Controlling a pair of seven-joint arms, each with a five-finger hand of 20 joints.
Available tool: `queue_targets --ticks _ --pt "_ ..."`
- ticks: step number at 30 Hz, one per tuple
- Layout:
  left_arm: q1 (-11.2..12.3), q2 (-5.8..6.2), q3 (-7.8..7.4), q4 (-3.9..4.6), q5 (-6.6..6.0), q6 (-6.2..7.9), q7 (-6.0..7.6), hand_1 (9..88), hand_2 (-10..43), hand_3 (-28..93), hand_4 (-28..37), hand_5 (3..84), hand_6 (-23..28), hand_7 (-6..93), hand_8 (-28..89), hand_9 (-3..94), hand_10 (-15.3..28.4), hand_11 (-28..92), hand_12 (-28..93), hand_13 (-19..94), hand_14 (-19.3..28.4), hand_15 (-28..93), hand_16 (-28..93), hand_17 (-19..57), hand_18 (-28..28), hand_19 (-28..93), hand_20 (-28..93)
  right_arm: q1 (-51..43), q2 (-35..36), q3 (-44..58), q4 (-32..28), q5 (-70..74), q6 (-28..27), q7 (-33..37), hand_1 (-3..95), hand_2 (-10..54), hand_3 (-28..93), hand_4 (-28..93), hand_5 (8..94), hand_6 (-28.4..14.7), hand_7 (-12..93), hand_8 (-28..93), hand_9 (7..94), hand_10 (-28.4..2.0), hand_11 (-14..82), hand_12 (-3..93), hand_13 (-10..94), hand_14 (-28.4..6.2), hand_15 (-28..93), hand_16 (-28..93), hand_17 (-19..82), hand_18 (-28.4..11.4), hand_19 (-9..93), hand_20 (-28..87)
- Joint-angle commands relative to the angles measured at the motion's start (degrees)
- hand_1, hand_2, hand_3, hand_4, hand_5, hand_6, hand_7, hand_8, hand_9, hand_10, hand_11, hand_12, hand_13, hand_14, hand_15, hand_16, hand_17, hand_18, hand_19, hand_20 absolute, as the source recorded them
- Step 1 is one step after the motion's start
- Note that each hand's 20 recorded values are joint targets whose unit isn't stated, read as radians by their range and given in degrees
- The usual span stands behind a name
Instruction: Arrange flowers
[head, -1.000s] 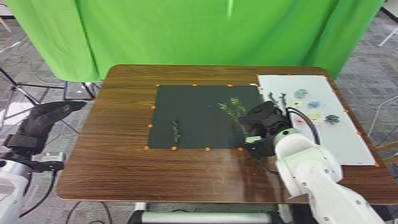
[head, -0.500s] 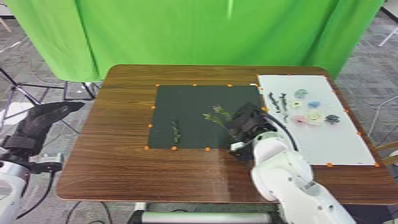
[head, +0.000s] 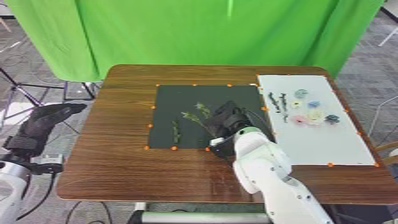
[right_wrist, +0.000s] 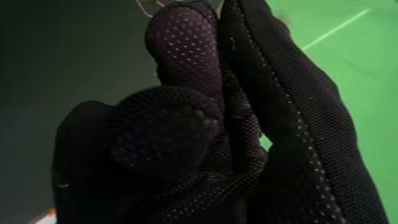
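Leftward shift of our right hand (head: 229, 118) and green sprig (head: 192, 117) over the dark mat (head: 200, 93) noted, right fingers pinching the sprig, our left hand (head: 53, 115) beside the surface (head: 133, 170), fingers extended, flowers (head: 332, 119) on the white board (head: 329, 150) to our right.

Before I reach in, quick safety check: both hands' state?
Left hand: open, beside the table.
Right hand: closed on a leafy green sprig.
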Motion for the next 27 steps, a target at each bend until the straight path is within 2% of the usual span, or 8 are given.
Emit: queue_targets --ticks 1,10,16,24,27 --pt "0.7 -0.55 -0.63 -0.23 -0.21 -1.09 -0.79 22.6 -2.6 64 -19.8 49.9 3.2 14.3 -6 41.0 13.1 14 11 27 14.4 6 2 1.1 9.4 0 13 -1.1 -0.9 0.5 1.1 -0.3 0.6 0.7 64.9 -9.5 45 -6 81.2 -6.0 32 17 93.7 -12.0 35.7 19.1 94 -2.1 59 15 79 -3.4 83 34" --pt "0.1 -0.22 -0.29 -0.17 -0.18 -1.70 -1.08 22.5 -2.6 64 -19.7 49.8 3.2 14.3 -6 41.0 13.1 13 11 27 14.3 6 2 1.1 9.4 0 13 -1.2 -1.4 0.0 1.3 0.5 0.3 1.6 64.8 -9.5 43 -6 81.0 -6.0 33 16 93.7 -12.0 35.7 19.0 94 -2.1 59 15 79 -3.3 83 34" --pt "-0.3 -0.03 0.03 0.05 -0.10 -2.67 -1.47 22.5 -2.6 64 -19.8 49.8 3.2 14.3 -6 41.0 13.2 13 11 27 14.4 6 2 1.0 9.4 0 13 -1.3 -2.2 -0.3 1.5 1.9 0.4 1.7 64.6 -9.5 43 -5 81.0 -6.0 33 16 93.7 -12.0 35.6 18.9 94 -2.3 58 15 79 -3.3 83 34" --pt "-2.0 0.73 1.27 0.80 -0.05 -3.49 -2.16 22.4 -2.6 64 -19.9 49.7 3.2 14.1 -6 41.1 13.3 13 11 27 14.5 6 2 1.0 9.4 0 13 -1.1 -3.4 -0.7 2.5 3.5 0.7 1.7 63.5 -9.5 44 -6 81.2 -6.2 31 15 93.7 -12.3 33.9 18.7 94 -2.8 57 15 79 -3.3 83 33" --pt "-1.9 0.92 1.36 0.77 0.01 -3.67 -2.05 22.4 -2.5 64 -19.9 49.6 3.2 14.1 -6 41.0 13.2 13 11 27 14.5 6 2 1.0 9.4 0 13 -1.2 -3.3 -0.8 2.4 3.5 1.1 1.5 63.3 -9.5 44 -6 81.3 -6.3 30 15 93.7 -12.3 33.0 18.6 94 -2.9 56 15 79 -3.4 82 32"
